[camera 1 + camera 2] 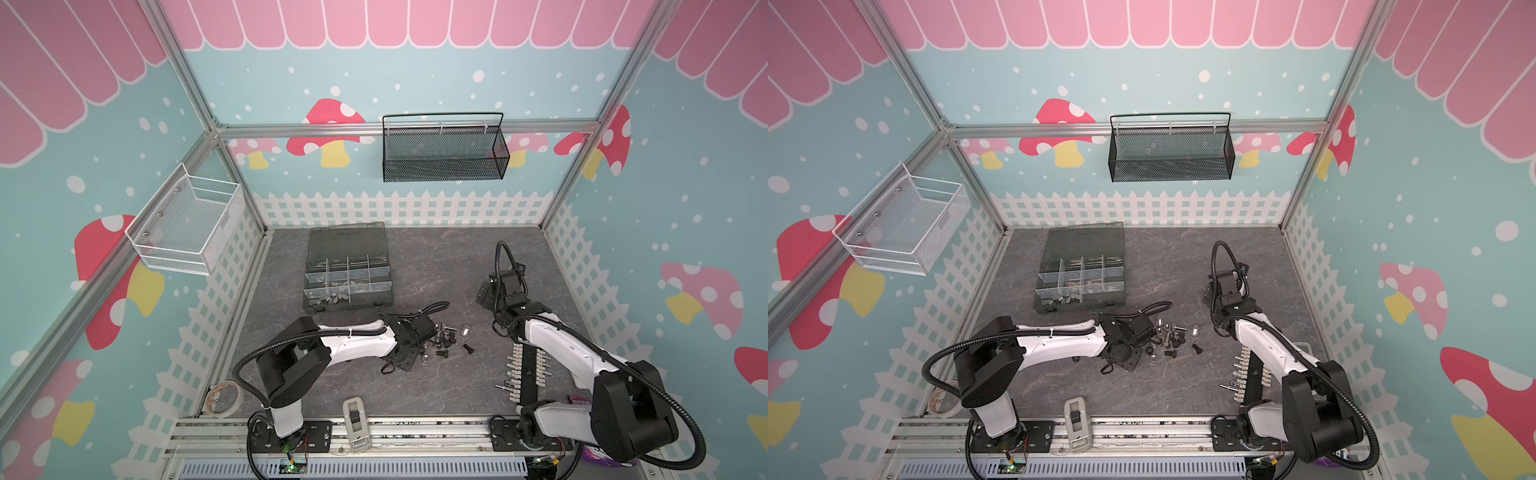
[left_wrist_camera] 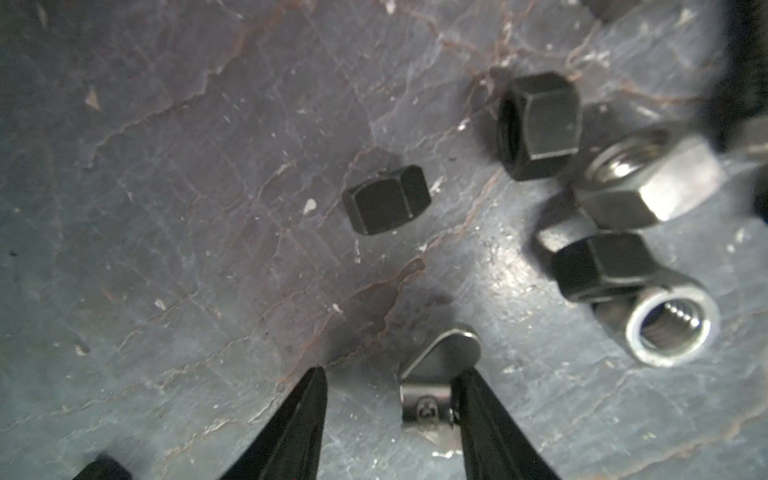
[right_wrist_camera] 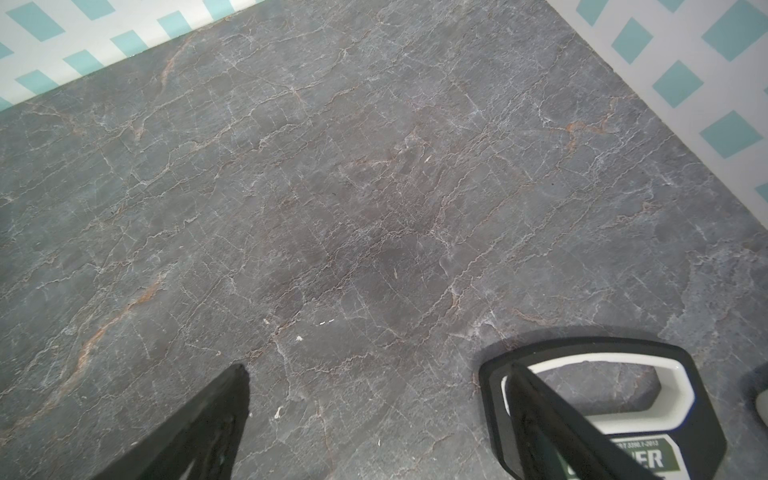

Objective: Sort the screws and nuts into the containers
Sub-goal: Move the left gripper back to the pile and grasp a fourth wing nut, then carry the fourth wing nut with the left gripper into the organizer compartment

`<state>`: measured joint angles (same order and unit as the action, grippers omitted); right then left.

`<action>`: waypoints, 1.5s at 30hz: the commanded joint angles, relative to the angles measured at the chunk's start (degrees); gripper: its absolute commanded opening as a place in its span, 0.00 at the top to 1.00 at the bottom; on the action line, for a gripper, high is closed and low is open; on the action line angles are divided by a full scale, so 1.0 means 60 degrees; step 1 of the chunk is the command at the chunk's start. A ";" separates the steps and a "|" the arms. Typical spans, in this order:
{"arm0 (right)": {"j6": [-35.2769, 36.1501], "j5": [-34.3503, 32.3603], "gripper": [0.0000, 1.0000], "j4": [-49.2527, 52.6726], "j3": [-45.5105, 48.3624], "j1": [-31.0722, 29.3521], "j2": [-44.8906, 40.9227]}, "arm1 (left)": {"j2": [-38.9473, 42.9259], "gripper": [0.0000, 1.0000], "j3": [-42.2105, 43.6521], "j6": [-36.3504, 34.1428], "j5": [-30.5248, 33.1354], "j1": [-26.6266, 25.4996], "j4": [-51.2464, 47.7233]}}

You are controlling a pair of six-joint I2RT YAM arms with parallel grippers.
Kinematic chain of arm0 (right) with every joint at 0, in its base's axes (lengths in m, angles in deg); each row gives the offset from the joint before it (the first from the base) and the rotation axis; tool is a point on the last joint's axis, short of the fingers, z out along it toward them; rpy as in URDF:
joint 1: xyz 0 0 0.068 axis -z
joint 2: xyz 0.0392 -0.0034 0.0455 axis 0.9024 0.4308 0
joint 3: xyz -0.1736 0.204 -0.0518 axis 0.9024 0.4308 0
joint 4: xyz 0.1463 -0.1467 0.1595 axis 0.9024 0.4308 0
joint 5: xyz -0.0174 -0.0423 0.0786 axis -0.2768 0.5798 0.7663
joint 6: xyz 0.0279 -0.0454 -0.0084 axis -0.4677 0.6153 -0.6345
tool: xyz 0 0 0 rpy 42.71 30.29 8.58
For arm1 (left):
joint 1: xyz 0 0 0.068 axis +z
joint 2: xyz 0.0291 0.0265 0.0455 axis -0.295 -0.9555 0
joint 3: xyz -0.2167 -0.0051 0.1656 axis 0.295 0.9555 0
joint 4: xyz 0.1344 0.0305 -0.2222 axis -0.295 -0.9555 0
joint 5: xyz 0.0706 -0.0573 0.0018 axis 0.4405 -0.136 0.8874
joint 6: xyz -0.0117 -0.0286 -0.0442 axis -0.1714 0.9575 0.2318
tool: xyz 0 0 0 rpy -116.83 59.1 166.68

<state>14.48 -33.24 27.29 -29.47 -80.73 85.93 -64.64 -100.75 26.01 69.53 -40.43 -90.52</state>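
Grey veined stone-look tabletop (image 1: 436, 257) spreads below. Left gripper (image 2: 390, 374), half open, straddles a shiny silver wing nut (image 2: 436, 386) whose wings run along the fingers (image 2: 482, 419); one touches it, the other stands apart, nothing gripped. Beyond lie a matte black hex nut (image 2: 386, 199), then black and silver hex nuts (image 2: 648, 183). Farther sits the dark grey divided organizer box (image 1: 347, 243); right gripper (image 3: 378, 368), wide open, empty, is well apart.

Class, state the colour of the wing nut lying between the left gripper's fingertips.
Shiny silver; the wing nut shows best in the left wrist view.
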 commanded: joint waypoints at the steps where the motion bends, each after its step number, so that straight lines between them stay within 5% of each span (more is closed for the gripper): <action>1: -0.0241 -0.0138 0.03 0.0034 0.0072 -0.0075 0.0016 | -0.0042 0.50 0.0022 0.0036 0.0268 -0.0027 -0.0204; 34: -0.0223 -0.0091 0.03 0.0038 0.0003 -0.0073 0.0076 | -0.0467 0.86 -0.0161 0.0078 0.0110 0.0045 0.0184; 45: -0.0211 -0.0085 0.03 0.0031 -0.0049 -0.0074 0.0099 | 0.0661 0.90 0.0242 0.0142 0.0468 0.1093 0.0503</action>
<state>14.44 -33.24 27.29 -29.36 -80.73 85.93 -64.08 -100.09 25.97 70.51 -36.14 -88.26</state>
